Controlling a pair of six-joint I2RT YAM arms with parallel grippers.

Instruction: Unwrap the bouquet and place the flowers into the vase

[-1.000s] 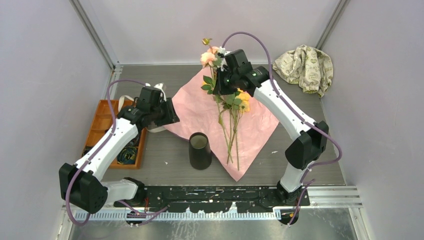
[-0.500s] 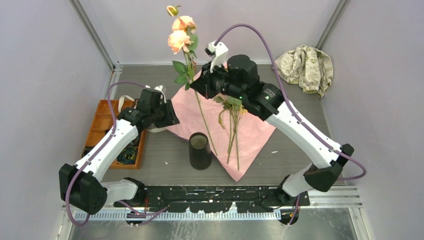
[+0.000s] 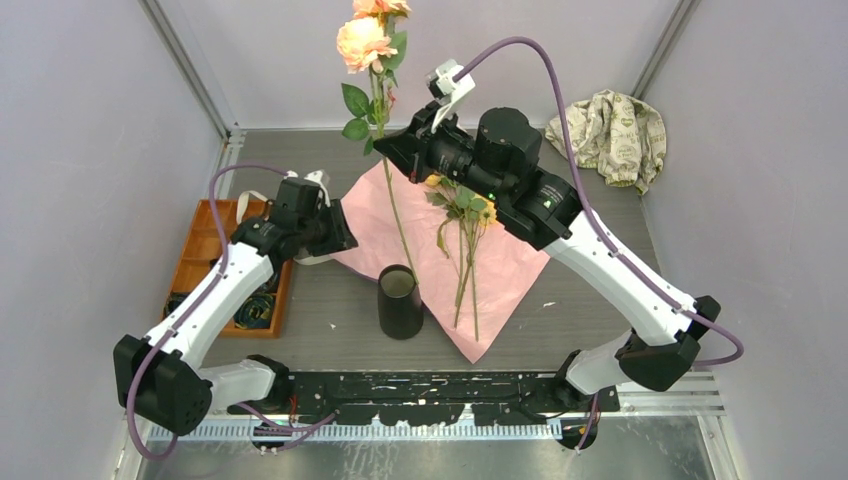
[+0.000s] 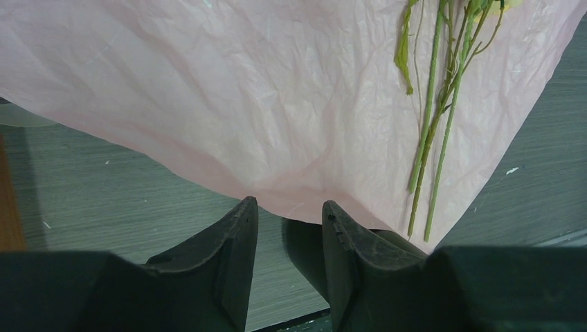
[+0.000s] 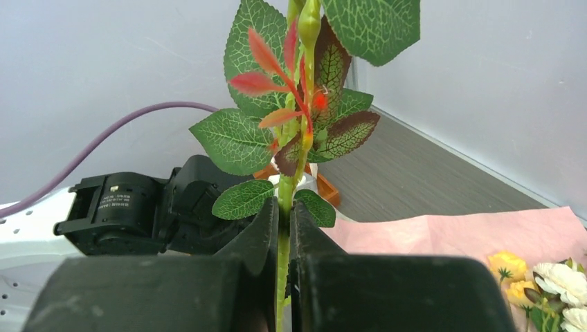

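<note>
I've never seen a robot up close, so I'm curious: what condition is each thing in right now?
Vase: upright.
Held rose: upright in the air, stem end near the vase's rim.
Right claw: shut on the held rose's stem.
Wrapping paper: unfolded, spread flat.
Left claw: open, holding nothing, at the paper's edge.
Other flowers: lying on the paper.
Cloth: crumpled.

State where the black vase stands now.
In the top view the black vase stands upright, slightly left of centre, at the near-left edge of the pink wrapping paper, with the held rose stem ending beside its rim.
</note>
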